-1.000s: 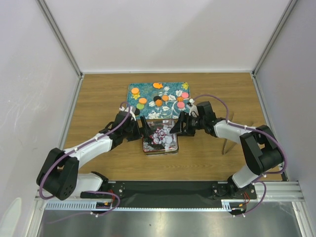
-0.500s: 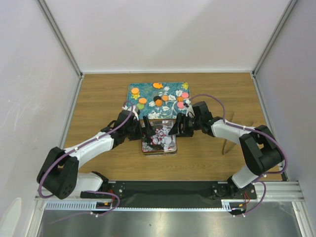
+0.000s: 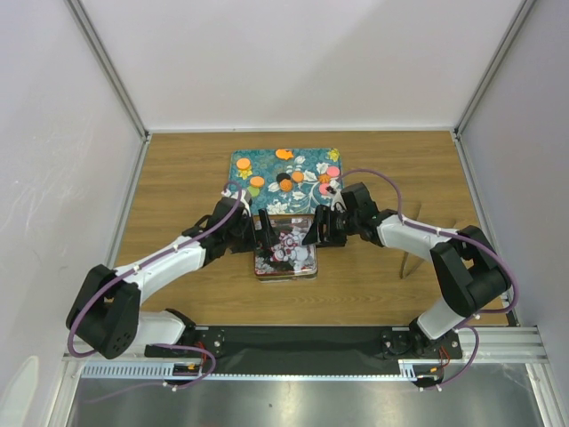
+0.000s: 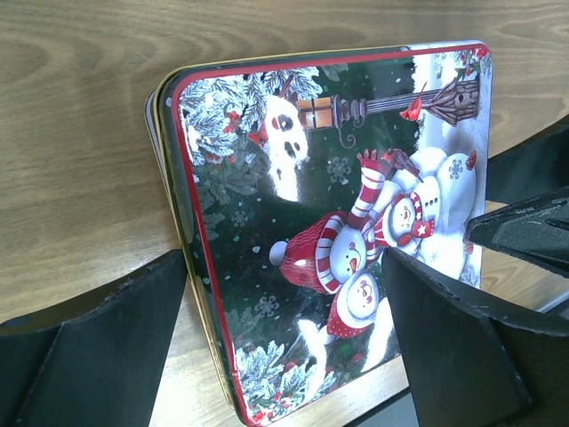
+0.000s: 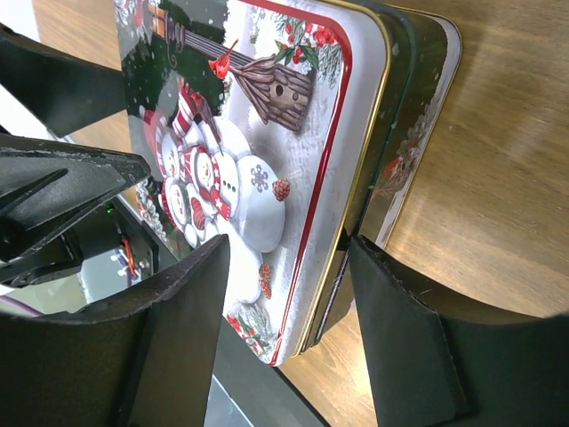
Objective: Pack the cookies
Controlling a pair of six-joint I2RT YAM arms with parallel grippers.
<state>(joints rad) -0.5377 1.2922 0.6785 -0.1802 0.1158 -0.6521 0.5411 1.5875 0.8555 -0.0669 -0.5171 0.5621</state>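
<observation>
Cookies [image 3: 297,176]: orange, green, pink and dark discs lie loose on the teal flower-print tray [image 3: 267,165], upper centre of the top view. Wooden table [image 3: 178,196], white panel walls [image 3: 293,62] on three sides. Snowman tin [image 3: 286,247] sits centre frame, just below the tray, its lid [image 4: 338,222] offset on the base. Left gripper [image 3: 263,229] is at the tin's left edge, jaws wide apart across the lid rim, holding nothing. Right gripper [image 3: 313,229] is at the right edge, jaws partly apart around the rim; can't tell if they pinch it.
</observation>
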